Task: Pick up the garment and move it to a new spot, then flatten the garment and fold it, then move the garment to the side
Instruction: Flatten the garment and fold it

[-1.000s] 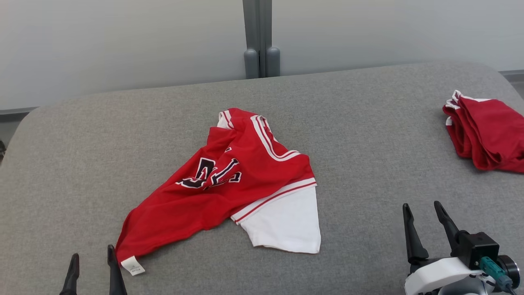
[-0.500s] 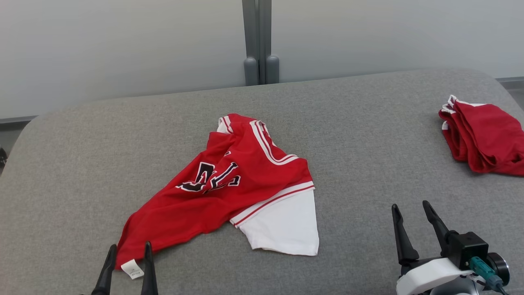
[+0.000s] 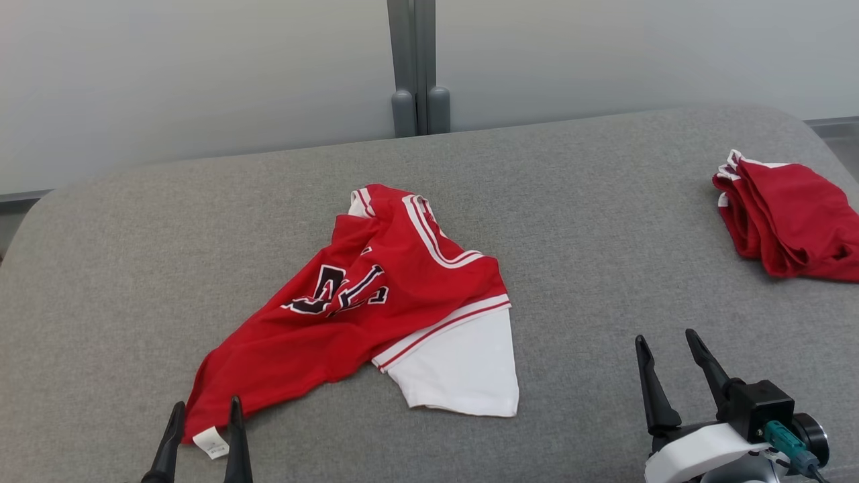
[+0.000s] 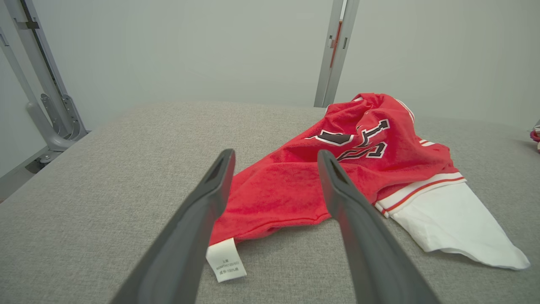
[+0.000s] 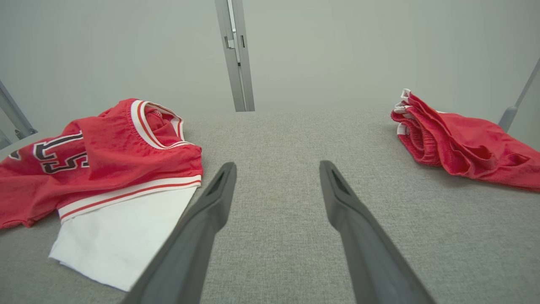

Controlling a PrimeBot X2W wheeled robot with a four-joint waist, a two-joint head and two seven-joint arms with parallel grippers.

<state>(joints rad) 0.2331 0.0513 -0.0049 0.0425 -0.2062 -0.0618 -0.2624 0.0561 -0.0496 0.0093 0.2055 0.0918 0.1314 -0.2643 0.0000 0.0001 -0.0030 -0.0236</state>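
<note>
Barely legible: small print on the white care tag (image 4: 225,259); black block characters (image 3: 339,290), white-edged, creased.
Garment (image 3: 429,288): red jersey knit, white striped trim, white panel, crumpled mid-table.
Table (image 3: 604,221): grey woven fabric, rounded corners.
Left gripper (image 3: 207,402): fingers apart, either side of the tag.
Right gripper (image 3: 666,335): fingers apart, over bare table.

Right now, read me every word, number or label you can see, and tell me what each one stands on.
"LS", uncertain: on the red garment, the black white-edged characters are creased and partly folded under; the right wrist view suggests these letters.
Unreadable: the white tag at the garment's near corner carries small printed lines, too small to read.
None: the folded red cloth at the far right shows no text.
</note>
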